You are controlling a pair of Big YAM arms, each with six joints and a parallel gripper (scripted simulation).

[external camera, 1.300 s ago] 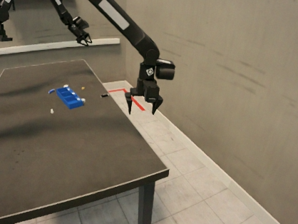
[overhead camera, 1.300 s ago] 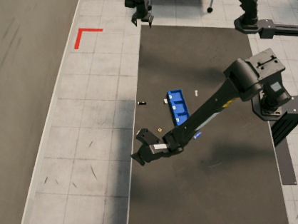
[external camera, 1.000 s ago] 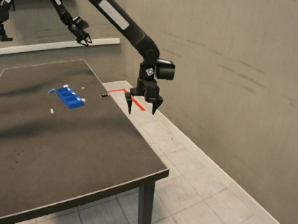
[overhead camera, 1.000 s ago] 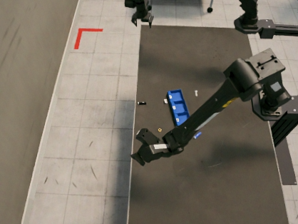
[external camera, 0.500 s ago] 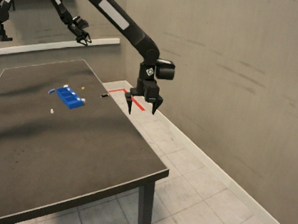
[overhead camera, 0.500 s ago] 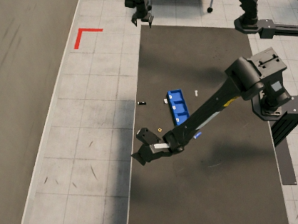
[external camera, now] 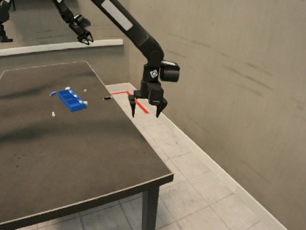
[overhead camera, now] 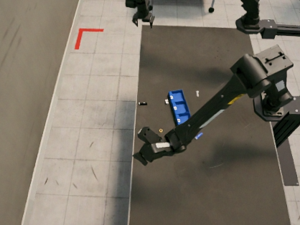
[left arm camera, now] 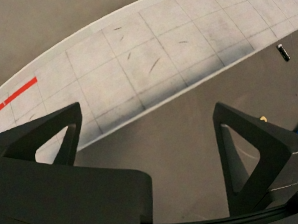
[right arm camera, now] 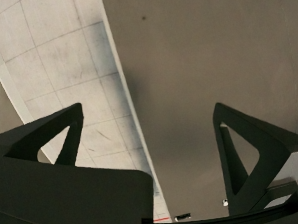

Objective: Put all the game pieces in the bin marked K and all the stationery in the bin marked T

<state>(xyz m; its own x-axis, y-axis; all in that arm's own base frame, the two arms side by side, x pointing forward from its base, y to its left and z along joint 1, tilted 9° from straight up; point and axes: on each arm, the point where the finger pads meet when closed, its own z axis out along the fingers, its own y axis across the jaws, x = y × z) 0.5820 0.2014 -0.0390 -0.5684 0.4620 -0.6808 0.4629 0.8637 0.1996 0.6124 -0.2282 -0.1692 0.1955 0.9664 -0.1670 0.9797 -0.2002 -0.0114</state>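
In the top view, the left arm's forearm (overhead camera: pixel 201 123) crosses the lower end of the blue compartment bin (overhead camera: pixel 181 107) (external camera: pixel 72 101). The exterior view reveals a white lump (external camera: pixel 67 88) at that far end, unseen from above.

Taking the bin as the dial's centre in the top view, a white pawn-shaped piece (overhead camera: pixel 197 93) (external camera: pixel 53 114) lies at 2 o'clock, a blue stick-like item (overhead camera: pixel 199 135) (external camera: pixel 53 94) at 5, a brass-coloured ring (overhead camera: pixel 159 131) at 7, a black cylinder (overhead camera: pixel 143 103) (external camera: pixel 107 97) (left arm camera: pixel 283 52) (right arm camera: pixel 183 216) at 9, and a small white object (overhead camera: pixel 166 102) (external camera: pixel 86 103) close by, nearer 10. All lie outside the bin on the table (overhead camera: pixel 215 186) (external camera: pixel 80 146).

The left gripper (overhead camera: pixel 141 157) (external camera: pixel 88 42) (left arm camera: pixel 147 109) is at 7 o'clock, the right gripper (overhead camera: pixel 143 25) (external camera: pixel 145 116) (right arm camera: pixel 148 109) at 11. Both are spread wide, gripping nothing.

White labels (overhead camera: pixel 175 107) mark the bin; their letters are too small to read.
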